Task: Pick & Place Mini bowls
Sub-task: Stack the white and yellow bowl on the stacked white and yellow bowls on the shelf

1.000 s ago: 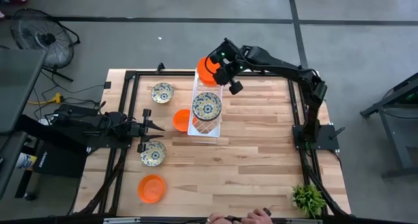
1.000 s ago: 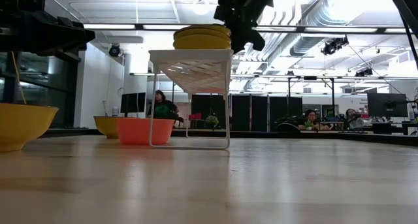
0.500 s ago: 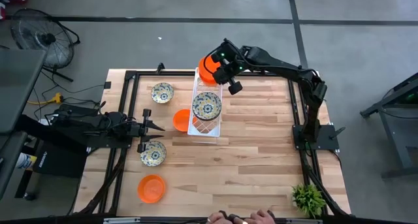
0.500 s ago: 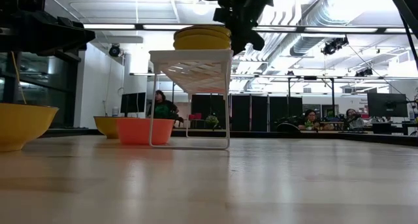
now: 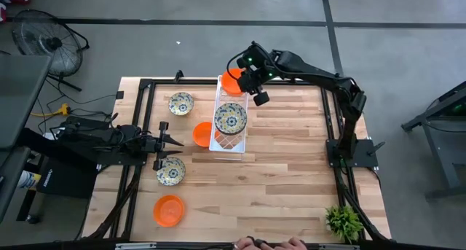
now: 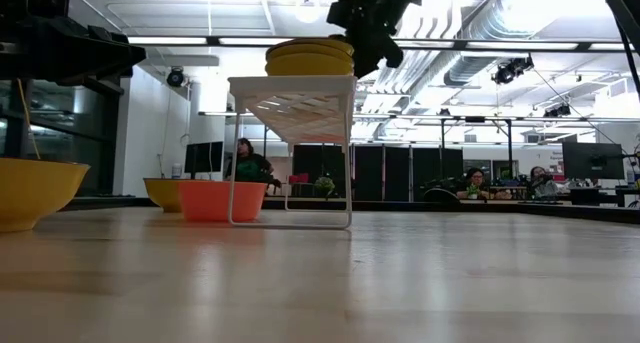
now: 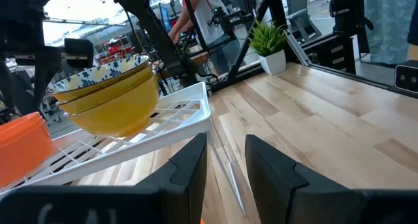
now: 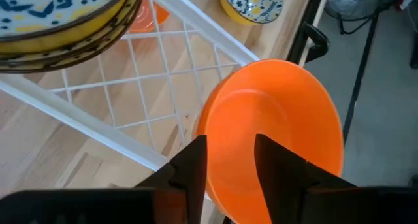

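A plain orange mini bowl (image 8: 281, 119) sits at the far end of the white lattice tray (image 5: 229, 141), part of it past the tray's end rail. My right gripper (image 8: 230, 142) hangs over it, slanting down, its fingers apart on either side of the bowl's near rim. A stack of floral mini bowls (image 5: 231, 119) stands on the tray's middle. My left gripper (image 5: 173, 142) waits level at the table's left. It is open with nothing between its fingers (image 7: 189, 165). My right gripper has its two fingers (image 8: 196, 165) apart over the orange bowl's near rim (image 8: 228, 204), coming from above at a slant. The fingers themselves hide the rim there, so I cannot tell whether they touch it.
On the table left of the tray lie an orange bowl (image 5: 200, 133), two floral bowls (image 5: 180, 103) (image 5: 170, 170) and another orange bowl (image 5: 169, 210). A small plant (image 5: 344, 221) stands at the near right corner. A person's hands (image 5: 266, 244) show at the near edge.
My right gripper has stayed over the tray's far end and rolled a little about its own line. Less of the orange bowl under it shows in the high view than before.
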`<act>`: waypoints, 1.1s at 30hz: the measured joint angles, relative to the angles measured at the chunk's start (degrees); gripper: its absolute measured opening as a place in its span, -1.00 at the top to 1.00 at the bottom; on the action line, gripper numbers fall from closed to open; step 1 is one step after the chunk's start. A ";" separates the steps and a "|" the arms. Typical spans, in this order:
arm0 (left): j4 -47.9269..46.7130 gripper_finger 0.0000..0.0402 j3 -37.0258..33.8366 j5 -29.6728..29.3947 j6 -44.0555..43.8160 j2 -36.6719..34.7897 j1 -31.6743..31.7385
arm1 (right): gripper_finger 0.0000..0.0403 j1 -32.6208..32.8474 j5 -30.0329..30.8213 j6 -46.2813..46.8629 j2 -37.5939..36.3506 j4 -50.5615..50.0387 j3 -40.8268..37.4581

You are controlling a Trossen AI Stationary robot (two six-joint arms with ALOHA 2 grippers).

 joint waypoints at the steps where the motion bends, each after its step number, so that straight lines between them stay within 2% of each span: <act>1: 0.00 0.50 0.01 0.02 0.00 -0.02 0.02 | 0.42 -0.01 0.07 0.34 -0.27 0.13 0.00; 9: 0.00 0.49 0.01 0.01 0.02 -0.01 0.00 | 0.41 -0.51 1.06 3.35 -3.29 -0.60 0.00; 19: 0.00 0.50 0.01 0.02 0.00 -0.01 0.01 | 0.42 -1.95 -3.49 20.09 -6.01 -7.25 0.00; 27: 0.00 0.50 0.02 0.01 0.01 0.00 0.01 | 0.42 -1.75 -3.98 25.06 -8.99 -12.21 -0.21; 30: 0.00 0.50 0.01 0.01 0.00 -0.01 0.00 | 0.42 -1.38 -2.75 27.23 -11.84 -9.94 -5.24; 33: 0.00 0.50 0.02 0.02 0.02 -0.02 0.02 | 0.42 -0.47 -0.09 30.13 -17.89 -1.36 -15.80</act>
